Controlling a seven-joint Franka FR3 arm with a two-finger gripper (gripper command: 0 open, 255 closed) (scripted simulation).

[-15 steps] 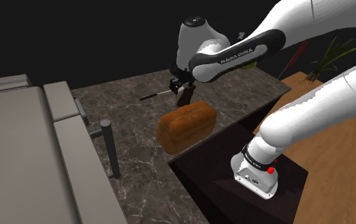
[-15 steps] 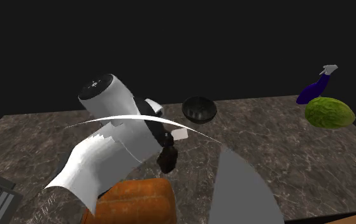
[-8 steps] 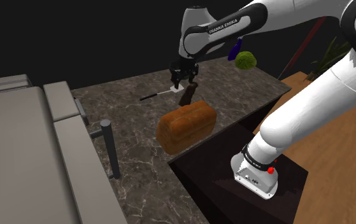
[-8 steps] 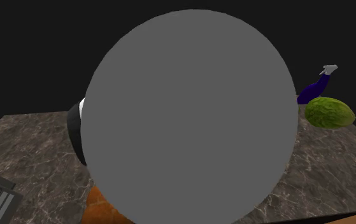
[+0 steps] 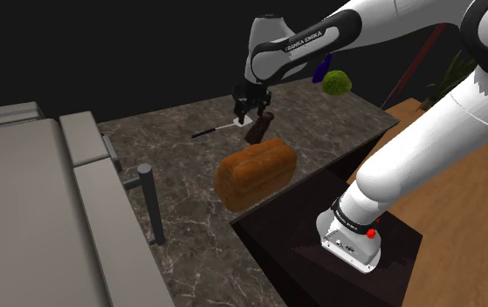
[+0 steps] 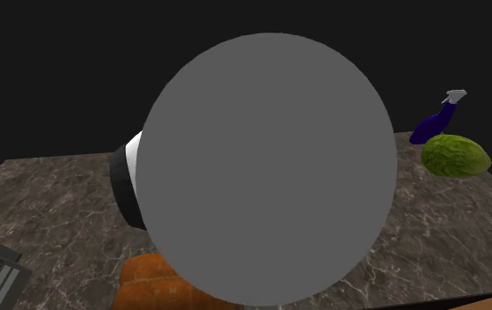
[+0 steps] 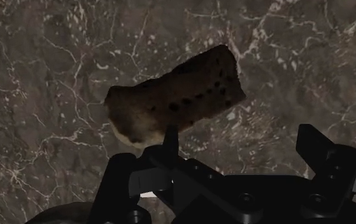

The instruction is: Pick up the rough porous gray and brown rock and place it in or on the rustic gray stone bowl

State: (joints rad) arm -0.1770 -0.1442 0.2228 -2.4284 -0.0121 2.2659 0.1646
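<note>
The black two-finger gripper (image 5: 252, 112) hangs just above the rough brown-grey rock (image 5: 260, 129), over the dark veined marble counter (image 5: 172, 148).
In the wrist view the fingers (image 7: 316, 149) stand apart, and the rock (image 7: 176, 102) lies past 1 fingertip, not between the 2. An orange-brown bread loaf (image 5: 255, 172) sits just beside the rock on the stand's side, near the counter's edge. A slim dark-handled utensil (image 5: 214, 132) lies on the shoulder view's left, with bare marble beyond it. The white arm (image 5: 320, 35) reaches out high, wrist pointing down. A lumpy green fruit (image 6: 455, 157) and a purple spray bottle (image 6: 437, 119) sit at 1 corner, well apart from the rock.
</note>
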